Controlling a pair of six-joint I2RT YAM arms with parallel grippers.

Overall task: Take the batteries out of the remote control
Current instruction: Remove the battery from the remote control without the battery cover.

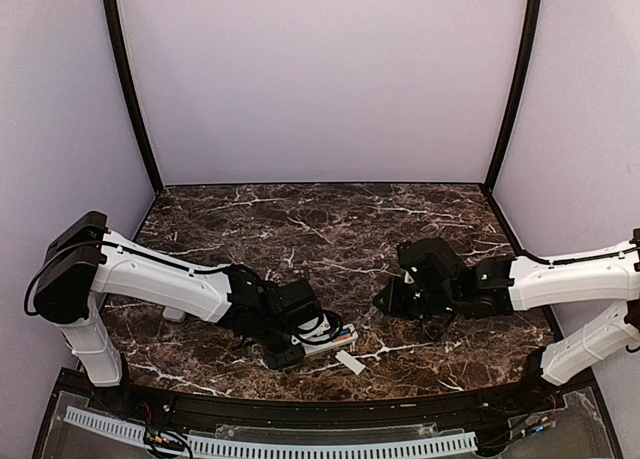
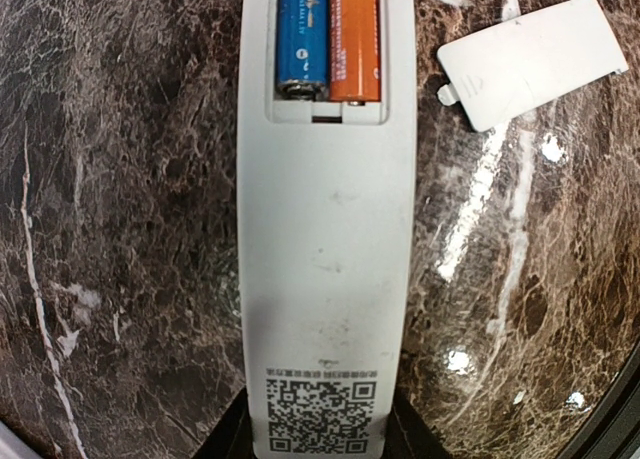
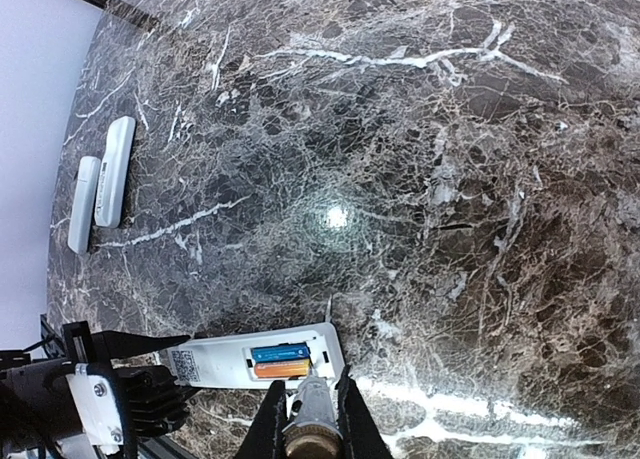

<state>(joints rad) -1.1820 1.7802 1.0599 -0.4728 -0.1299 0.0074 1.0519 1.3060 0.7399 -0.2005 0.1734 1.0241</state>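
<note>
So the remote control (image 2: 325, 249) is lying back-up on the marble worktop (image 2: 120, 229). Its battery cover (image 2: 528, 61) is off and sits loose at the upper right of the left wrist view.

The left pincer (image 2: 318, 434) looks clamped on the QR-code end, with a dark finger showing on each side at the bottom edge of that frame. The blue battery (image 2: 303, 34) and orange battery (image 2: 355, 39) sit side by side in the open bay at the far end, top of frame. Their long axes run along the remote's length.

That puts the cells at the opposite end from the left pincer, so I reckon the pulling job is for the right one.

In the right wrist view the right pincer (image 3: 312, 419) is at the bottom centre and the bay is just above its tips, really close. The batteries lie left-to-right there, crosswise to the way it points. Its fingers are close together with a pale pin-like piece (image 3: 312, 404) between them. I honestly can't tell if it's gripping that, or how high it is over the remote.
</note>
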